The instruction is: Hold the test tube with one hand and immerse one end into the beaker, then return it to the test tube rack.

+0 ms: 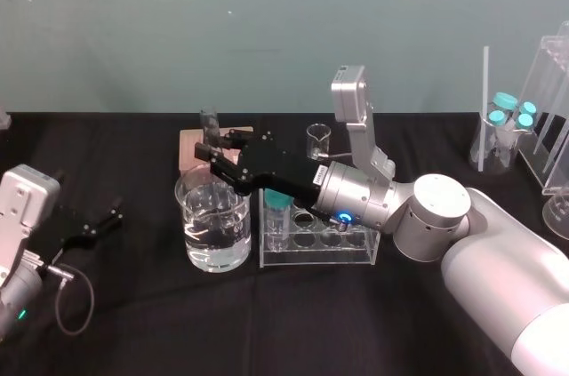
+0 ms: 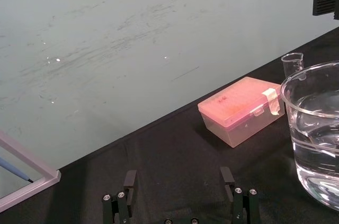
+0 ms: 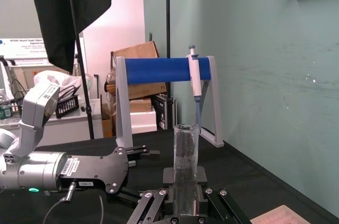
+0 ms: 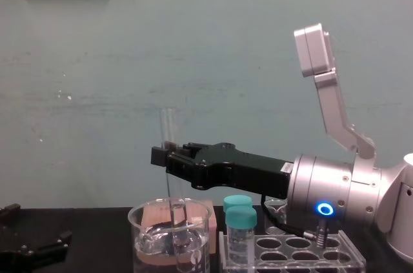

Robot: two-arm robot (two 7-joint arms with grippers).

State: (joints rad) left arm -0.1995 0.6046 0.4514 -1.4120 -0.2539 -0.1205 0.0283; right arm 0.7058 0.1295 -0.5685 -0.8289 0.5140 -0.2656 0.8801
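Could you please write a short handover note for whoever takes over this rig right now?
Right end effector: shut on the test tube, upright above the beaker.
Left end effector: open, parked at the left of the table.
Tube's lower end is inside the beaker, apparently under the water.
Test tube rack: just right of the beaker.
Done: pickup and, it seems, the dip.
Left: lift out, place in a free rack hole, release.

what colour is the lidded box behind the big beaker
Pink. The box shows best in the left wrist view, beside the beaker.
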